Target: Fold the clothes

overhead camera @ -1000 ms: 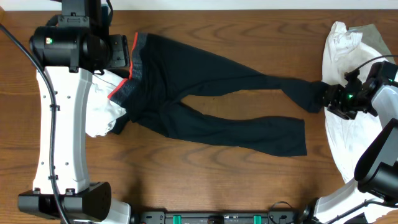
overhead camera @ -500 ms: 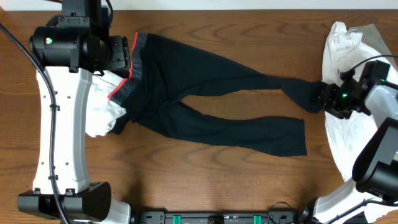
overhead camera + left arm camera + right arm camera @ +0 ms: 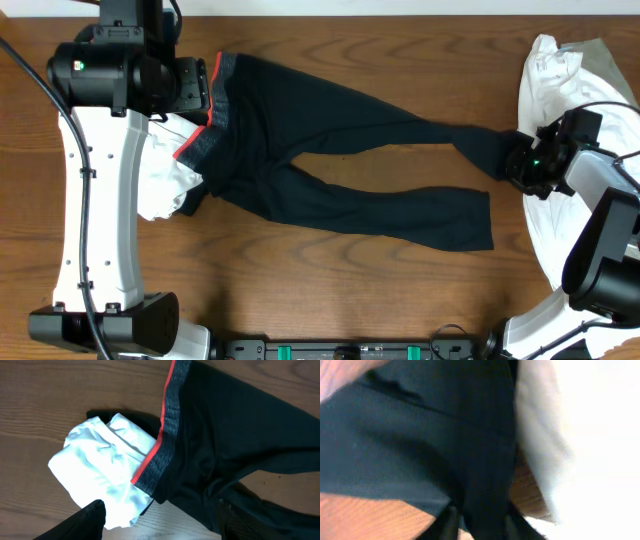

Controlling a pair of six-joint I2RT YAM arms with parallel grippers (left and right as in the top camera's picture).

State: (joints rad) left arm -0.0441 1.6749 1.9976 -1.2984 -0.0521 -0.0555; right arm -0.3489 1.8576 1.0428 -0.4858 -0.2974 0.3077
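Black trousers (image 3: 330, 150) lie spread across the table, legs pointing right. Their grey, red-edged waistband (image 3: 205, 135) is at the left. My right gripper (image 3: 520, 158) is at the hem of the upper leg; in the right wrist view the right gripper (image 3: 480, 521) is still closing on a bunch of the black trousers (image 3: 420, 435). My left gripper (image 3: 165, 521) stands open above the table beside the waistband (image 3: 165, 445), with nothing between its fingers. A white garment (image 3: 165, 175) lies crumpled partly under the waistband, and the left wrist view shows the same white garment (image 3: 100, 472).
A large white and pale grey garment (image 3: 555, 90) is heaped at the right edge, under and behind my right arm. The left arm's white body (image 3: 95, 200) runs down the left side. Bare wood (image 3: 330, 290) lies in front of the trousers.
My right gripper has slid a little to the left onto the end of the upper trouser leg and is closing on it. The left arm has stayed put.
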